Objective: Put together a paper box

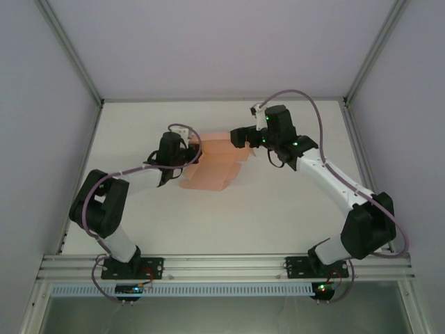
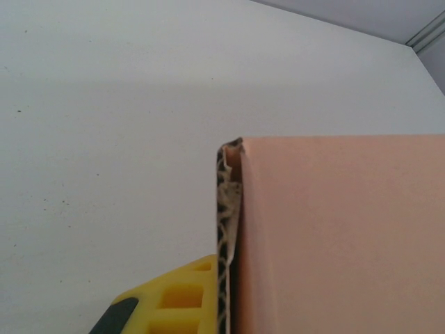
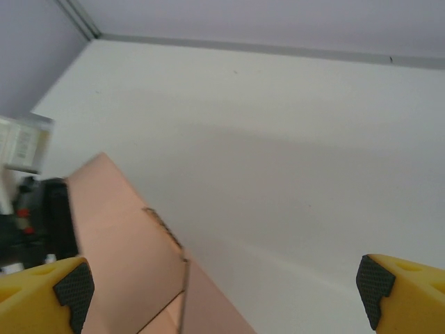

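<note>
We see the box [image 1: 212, 167] lying partly folded near the middle of the worktop [image 1: 278, 209], between the 2 arms. Our left gripper [image 1: 189, 149] is clamped on the box's left edge; in the left wrist view, 1 yellow finger [image 2: 174, 303] presses against the doubled card there. Our right gripper [image 1: 238, 137] hovers at the box's far right corner, jaws wide apart and holding nothing. In the right wrist view, a pink panel lies just beside the finger [image 3: 69, 289] at the left of that view, and the other finger is over bare worktop.
</note>
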Robot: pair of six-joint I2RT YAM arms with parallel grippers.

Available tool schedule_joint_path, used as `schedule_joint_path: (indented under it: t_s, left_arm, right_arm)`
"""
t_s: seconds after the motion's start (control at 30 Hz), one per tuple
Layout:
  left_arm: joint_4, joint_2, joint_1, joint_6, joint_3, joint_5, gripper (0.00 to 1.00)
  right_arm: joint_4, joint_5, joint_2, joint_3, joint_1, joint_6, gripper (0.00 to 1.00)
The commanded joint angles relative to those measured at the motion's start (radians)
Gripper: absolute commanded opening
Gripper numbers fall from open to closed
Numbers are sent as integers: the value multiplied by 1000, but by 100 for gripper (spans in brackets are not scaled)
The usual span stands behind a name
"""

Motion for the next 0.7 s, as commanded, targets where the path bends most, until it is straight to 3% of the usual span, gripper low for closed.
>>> schedule_joint_path:
  t_s: [0.0, 0.37, 0.57, 0.67]
  left_arm:
    - [-18, -43, -2, -8, 16, -14, 0]
    - [-59, -38, -23, 8, 49, -57, 0]
    - [-102, -51, -39, 1, 58, -147, 0]
    - [-118, -70, -38, -6, 60, -157, 0]
  right_arm:
    - [-22, 95, 52, 10, 10, -15, 99]
    - [165, 336, 244, 127, 98, -43, 99]
    - [146, 534, 204, 85, 132, 12, 99]
    - [101, 547, 124, 22, 139, 10, 99]
